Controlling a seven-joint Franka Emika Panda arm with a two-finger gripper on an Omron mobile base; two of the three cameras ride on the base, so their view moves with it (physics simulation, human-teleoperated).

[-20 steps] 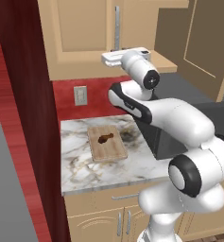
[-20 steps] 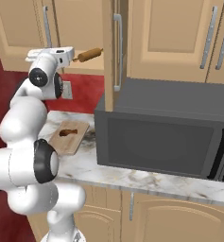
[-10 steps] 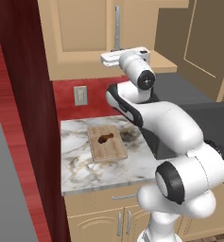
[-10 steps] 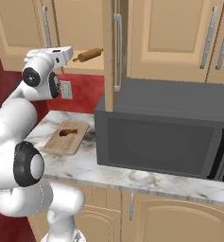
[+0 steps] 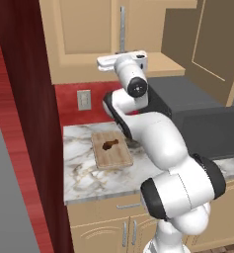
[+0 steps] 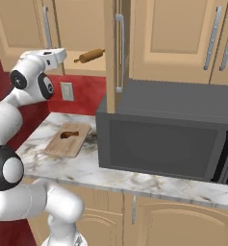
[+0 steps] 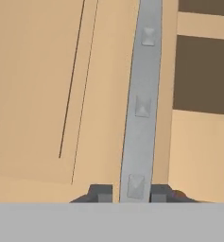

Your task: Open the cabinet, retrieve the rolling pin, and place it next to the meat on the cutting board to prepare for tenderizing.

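My fingers [image 7: 127,194] are apart, straddling the left cabinet [image 5: 84,44] door's handle [image 7: 141,101]; rolling pin [image 6: 89,56] lies on the shelf inside

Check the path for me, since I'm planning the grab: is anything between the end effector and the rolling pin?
Nothing visible does. The rolling pin lies exposed in the cabinet's open half, beside the swung-out right door. The end effector straddles the shut left door's handle, off to one side.

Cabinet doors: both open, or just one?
One. The right door stands swung out edge-on, exposing the rolling pin; the left door is shut.
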